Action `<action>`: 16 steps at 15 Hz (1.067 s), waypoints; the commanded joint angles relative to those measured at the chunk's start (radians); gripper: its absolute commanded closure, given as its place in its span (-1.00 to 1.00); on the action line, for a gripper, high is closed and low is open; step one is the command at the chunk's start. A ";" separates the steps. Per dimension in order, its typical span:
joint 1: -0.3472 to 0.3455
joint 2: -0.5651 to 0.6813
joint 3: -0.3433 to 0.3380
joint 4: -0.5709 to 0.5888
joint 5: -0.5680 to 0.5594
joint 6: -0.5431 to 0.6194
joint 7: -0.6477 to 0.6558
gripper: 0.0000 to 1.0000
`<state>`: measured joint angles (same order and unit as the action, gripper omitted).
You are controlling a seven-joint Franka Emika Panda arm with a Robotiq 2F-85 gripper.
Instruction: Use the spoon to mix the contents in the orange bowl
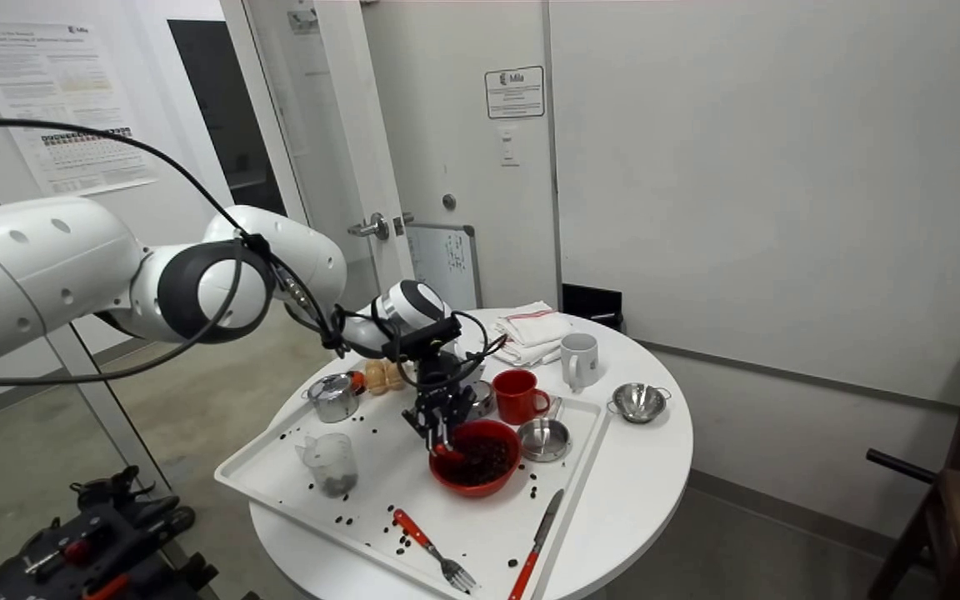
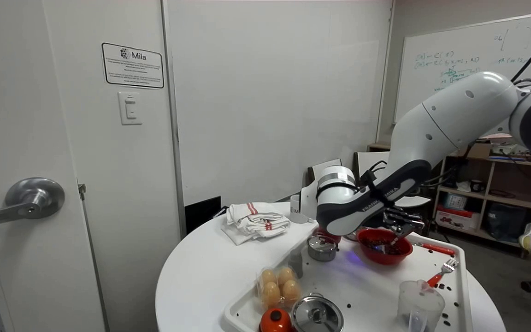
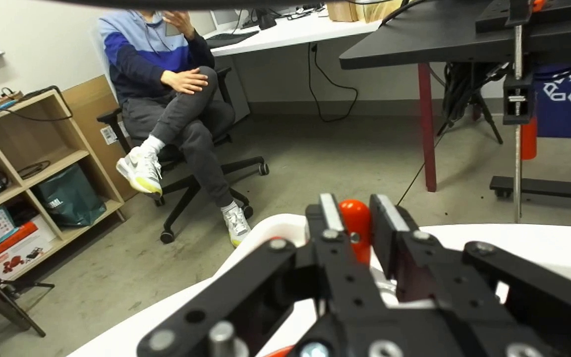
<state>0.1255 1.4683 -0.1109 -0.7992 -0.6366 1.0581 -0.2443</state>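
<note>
The red-orange bowl (image 1: 477, 489) stood upright on the white tray (image 1: 267, 471), wide and round, with dark, bean-like contents (image 1: 488, 463) spread inside. The spoon (image 3: 356, 220) was held at the bowl's edge by its slim, round-ended, riveted red-orange handle; whether its head touched the contents could not be seen.

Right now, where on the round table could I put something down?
Two spots look free: bare table between the tray, the metal bowl and the table's rim, and more between the towels, the tray and the rim. It's crowded around the red bowl: the gripper with its spoon, the red mug and a metal pan are close.
</note>
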 commanded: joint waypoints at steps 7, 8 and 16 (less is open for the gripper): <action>-0.108 -0.003 -0.044 0.028 0.001 0.006 -0.027 0.83; -0.113 -0.002 -0.043 0.022 0.000 0.007 -0.027 0.83; -0.078 0.001 -0.004 -0.025 -0.024 0.037 -0.131 0.83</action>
<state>0.0168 1.4695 -0.1287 -0.7984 -0.6370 1.0681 -0.3080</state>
